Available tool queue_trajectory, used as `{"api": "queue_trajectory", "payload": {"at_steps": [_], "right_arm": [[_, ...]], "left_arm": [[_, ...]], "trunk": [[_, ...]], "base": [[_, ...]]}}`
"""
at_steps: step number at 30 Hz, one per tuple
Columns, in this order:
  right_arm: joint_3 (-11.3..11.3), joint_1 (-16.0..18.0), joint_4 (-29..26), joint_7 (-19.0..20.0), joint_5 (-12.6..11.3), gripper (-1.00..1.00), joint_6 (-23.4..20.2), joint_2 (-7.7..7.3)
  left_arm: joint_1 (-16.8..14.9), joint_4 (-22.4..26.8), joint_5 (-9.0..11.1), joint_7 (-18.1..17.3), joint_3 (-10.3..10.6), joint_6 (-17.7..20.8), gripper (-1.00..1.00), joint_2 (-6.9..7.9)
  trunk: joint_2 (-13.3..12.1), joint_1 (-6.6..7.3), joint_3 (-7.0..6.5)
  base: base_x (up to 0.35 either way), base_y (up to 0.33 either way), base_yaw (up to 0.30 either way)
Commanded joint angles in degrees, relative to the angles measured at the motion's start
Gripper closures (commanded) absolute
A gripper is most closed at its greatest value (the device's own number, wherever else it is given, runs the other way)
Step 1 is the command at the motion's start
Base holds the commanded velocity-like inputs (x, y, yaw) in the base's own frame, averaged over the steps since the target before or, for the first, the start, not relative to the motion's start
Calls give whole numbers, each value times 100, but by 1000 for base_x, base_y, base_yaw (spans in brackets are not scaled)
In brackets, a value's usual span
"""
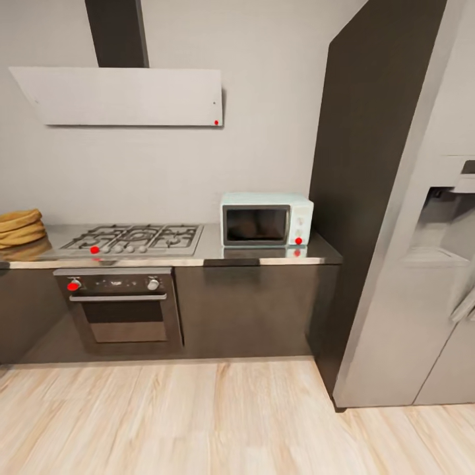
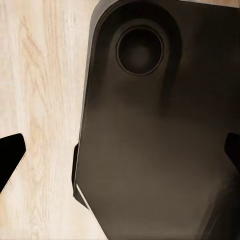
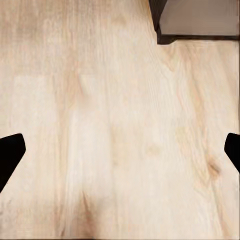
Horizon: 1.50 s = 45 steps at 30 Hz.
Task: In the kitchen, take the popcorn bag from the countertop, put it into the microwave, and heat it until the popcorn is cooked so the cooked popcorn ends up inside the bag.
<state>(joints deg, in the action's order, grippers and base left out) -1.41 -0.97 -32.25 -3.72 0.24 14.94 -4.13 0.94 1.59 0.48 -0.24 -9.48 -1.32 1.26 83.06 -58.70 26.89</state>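
Note:
The pale mint-blue microwave (image 1: 266, 219) stands on the right end of the grey steel countertop (image 1: 257, 254), its dark glass door closed. At the far left edge of the head view, a mustard-tan popcorn bag (image 1: 20, 227) with a thick rolled rim rests on the counter, partly cut off by the frame. Popcorn kernels are hidden. My left gripper (image 2: 120, 155) is open over my own dark base and the wooden floor. My right gripper (image 3: 120, 155) is open too, above bare floor. Both are far from the counter.
A gas hob (image 1: 132, 239) sits between bag and microwave, with a built-in oven (image 1: 122, 307) below and a range hood (image 1: 125, 95) above. A tall dark panel and a grey fridge (image 1: 422, 277) stand at the right. Wooden floor (image 1: 198, 415) lies before the cabinets.

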Motion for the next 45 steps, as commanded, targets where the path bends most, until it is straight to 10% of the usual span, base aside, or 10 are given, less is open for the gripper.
{"api": "queue_trajectory", "payload": {"at_steps": [1,14,36,45], "right_arm": [[-2,-3,-310,-18,1,-100,14,0],[-21,24,-4045,-40,-13,-100,13,5],[-243,375,-4776,-48,-37,-100,-57,-9],[-246,1079,-5052,-41,-40,-100,-1018,-11]], "left_arm": [[3,8,5,-3,-28,-8,-100,-1],[3,8,5,-3,-27,-8,-100,-46],[3,17,5,-3,-37,-8,-100,-47],[3,17,5,-3,-37,-8,-100,-47]], "trunk": [[2,-3,4],[2,-3,4],[2,-3,4],[2,-3,4]], "base": [[259,20,0],[258,2,0],[231,0,0],[271,-45,0]]}}
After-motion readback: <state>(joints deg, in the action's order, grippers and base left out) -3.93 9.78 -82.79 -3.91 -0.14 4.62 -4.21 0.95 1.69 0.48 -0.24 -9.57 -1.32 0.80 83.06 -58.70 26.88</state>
